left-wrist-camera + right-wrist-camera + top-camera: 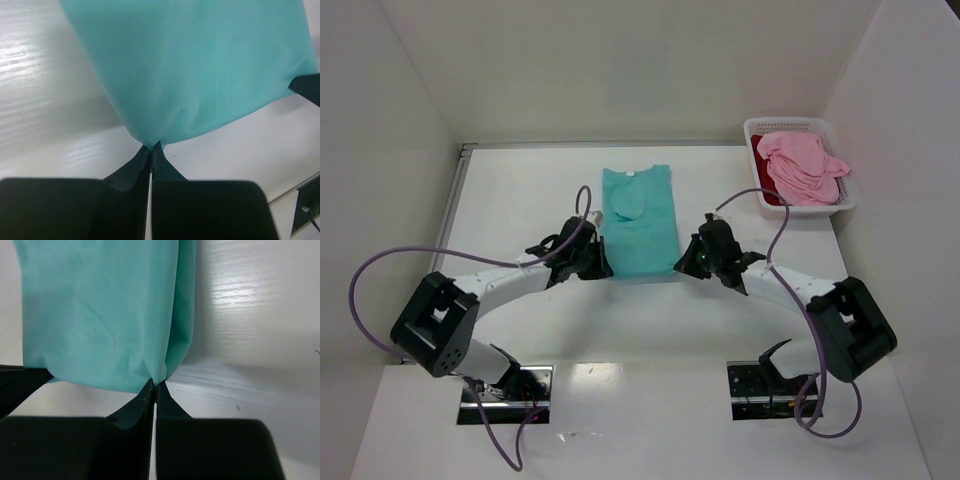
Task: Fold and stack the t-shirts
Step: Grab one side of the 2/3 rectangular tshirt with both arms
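Since both arms meet at the near hem of the teal t-shirt [638, 222], we judge the step in hand to be the end-to-end fold of shirt no. 1. It lies flat as a long strip, sides apparently tucked in, collar at its far end.

The left gripper [598, 262] sits at the shirt's near-left corner and the right gripper [685, 262] at its near-right corner. Both are clenched. In each wrist view the fingers meet tip to tip w/ a pucker of teal cloth pinched btwn them, so each is grasping a hem corner.

Next, we think, both corners must rise together and travel toward the collar, hem kept level, then be laid down & let go. The pinches look thin, so a corner could slip. The loose flap on top of the shirt, near the collar, may also shift.

Plain white walls close in behind the teal shirt and on both sides of it. The table [520, 200] under it is white and glossy, w/ faint grain showing in the wrist views.

A white basket [752, 130] stands to the far right of the teal shirt, by the right wall. The pink t-shirt [805, 165] is heaped in it and spills over the rim. The dark red t-shirt [763, 150] lies beneath, only slivers showing. So by our count two shirts remain and no stack is begun.
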You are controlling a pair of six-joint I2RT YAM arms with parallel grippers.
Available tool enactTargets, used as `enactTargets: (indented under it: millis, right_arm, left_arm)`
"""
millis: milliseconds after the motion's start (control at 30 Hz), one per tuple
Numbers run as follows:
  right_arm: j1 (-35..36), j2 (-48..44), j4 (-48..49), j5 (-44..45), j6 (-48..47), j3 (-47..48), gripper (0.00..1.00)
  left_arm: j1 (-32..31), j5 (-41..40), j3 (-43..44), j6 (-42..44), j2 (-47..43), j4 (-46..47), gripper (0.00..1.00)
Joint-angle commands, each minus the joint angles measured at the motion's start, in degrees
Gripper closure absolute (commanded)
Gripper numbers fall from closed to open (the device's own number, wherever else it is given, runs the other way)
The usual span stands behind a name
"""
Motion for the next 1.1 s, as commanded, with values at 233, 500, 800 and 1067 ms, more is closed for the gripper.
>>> enactTargets:
  millis: [233,500,800,1067]
  right_arm:
    - [0.5,-12.2,-6.8,2.5,2.3,-2.4,1.0]
    - [0.5,-22.8,-12.0,0.5,2.3,-0.1,1.0]
    - [1.0,-19.7,-10.9,1.8,-0.9,5.1,1.0]
    - [-1.4,-8.0,-5.7,2.5,-5.1,15.0,1.0]
  left_arm:
    - [-6.1,-5.5,-0.8,-4.5,-9.0,-9.5,1.0]
    - [-8.1,-11.0,0.9,-7.6,-19.7,-16.2,1.0]
    - [-8.1,-20.4,6.3,-5.8,-19.7,-18.7,1.0]
    - [-2.1,-19.1,14.0,1.0,-8.1,-12.5,1.0]
